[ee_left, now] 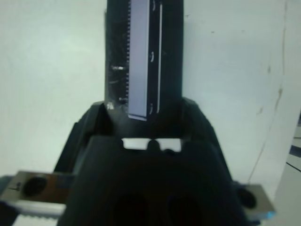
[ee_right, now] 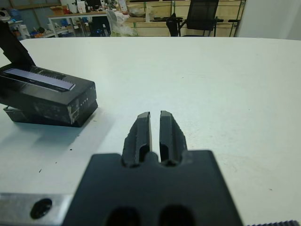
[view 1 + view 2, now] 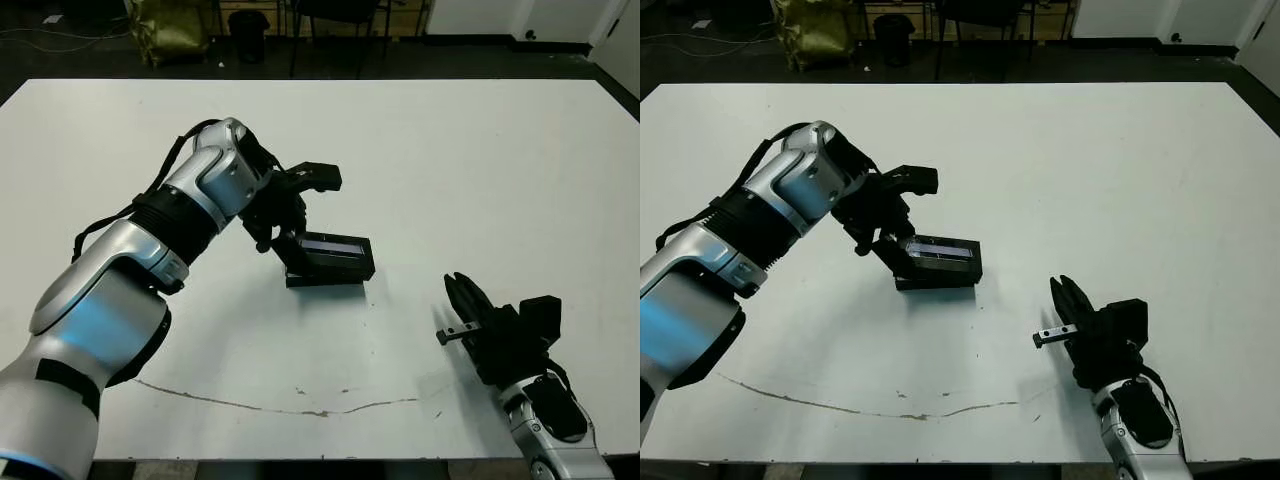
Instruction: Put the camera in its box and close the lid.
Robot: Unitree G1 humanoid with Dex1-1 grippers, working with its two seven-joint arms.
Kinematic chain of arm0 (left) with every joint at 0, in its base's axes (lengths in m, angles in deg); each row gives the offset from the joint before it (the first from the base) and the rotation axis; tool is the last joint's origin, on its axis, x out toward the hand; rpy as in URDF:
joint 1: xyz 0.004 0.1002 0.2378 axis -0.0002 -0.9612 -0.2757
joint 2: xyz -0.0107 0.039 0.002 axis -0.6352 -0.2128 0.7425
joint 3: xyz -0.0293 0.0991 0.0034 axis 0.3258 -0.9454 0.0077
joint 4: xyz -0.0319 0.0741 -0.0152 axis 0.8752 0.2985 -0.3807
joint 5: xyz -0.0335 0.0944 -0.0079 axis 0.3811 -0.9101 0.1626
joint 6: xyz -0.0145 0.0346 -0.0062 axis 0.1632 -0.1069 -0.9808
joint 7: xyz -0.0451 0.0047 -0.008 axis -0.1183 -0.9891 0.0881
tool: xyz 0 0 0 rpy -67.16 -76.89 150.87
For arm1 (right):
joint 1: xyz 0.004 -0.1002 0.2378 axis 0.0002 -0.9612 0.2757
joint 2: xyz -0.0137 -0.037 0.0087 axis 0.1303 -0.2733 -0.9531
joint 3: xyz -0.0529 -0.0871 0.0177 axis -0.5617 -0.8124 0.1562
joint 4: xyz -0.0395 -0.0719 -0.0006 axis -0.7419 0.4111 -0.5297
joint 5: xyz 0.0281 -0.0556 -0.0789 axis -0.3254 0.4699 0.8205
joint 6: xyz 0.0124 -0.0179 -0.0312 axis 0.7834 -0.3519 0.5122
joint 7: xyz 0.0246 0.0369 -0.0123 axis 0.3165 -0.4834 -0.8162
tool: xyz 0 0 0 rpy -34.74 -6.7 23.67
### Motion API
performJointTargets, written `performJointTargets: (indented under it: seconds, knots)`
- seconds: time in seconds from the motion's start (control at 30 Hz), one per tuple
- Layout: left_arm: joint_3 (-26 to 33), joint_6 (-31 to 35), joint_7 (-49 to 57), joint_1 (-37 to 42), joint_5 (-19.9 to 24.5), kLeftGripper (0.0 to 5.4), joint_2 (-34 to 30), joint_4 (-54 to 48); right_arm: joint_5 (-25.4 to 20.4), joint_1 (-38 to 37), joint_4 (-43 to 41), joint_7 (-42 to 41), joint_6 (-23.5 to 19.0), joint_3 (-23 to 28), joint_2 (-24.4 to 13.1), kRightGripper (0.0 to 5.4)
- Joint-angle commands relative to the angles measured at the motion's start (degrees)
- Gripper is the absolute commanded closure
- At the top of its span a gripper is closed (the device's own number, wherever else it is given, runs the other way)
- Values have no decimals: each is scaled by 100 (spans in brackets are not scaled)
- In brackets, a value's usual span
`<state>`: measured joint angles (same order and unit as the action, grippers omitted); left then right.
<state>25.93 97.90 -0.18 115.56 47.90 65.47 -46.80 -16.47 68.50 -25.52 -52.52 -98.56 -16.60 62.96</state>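
The lid (image 3: 335, 248), black with a glossy lavender strip, lies slightly tilted on top of the box (image 3: 325, 277) near the table's middle. Only the box's dark lower edge shows under it. My left gripper (image 3: 283, 246) is shut on the lid's left end; in the left wrist view its fingers (image 1: 195, 115) straddle that end of the lid (image 1: 141, 56). The camera is hidden. My right gripper (image 3: 460, 290) rests at the front right, shut on nothing, well apart from the lid (image 2: 37, 80).
A thin dark crack line (image 3: 300, 408) runs across the white table (image 3: 480, 160) near its front edge. Beyond the far edge stand a yellow bag (image 3: 170, 25) and chair legs (image 3: 330, 30) on a dark floor.
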Motion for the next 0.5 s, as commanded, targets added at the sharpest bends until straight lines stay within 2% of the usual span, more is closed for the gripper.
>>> performJointTargets:
  seconds: [0.03, 0.4, 0.5]
  knots:
    - [-144, 191, 16, -67, -50, 310, 20, -62, 14, -77, 50, 0, -36, 3, -7, 540]
    - [-317, 854, 83, 7, -34, 310, 64, -234, 30, -97, 45, 10, -42, 3, -6, 540]
    - [-343, 692, 225, -33, -63, 310, 15, -334, 43, -99, 39, 6, -61, 3, -29, 540]
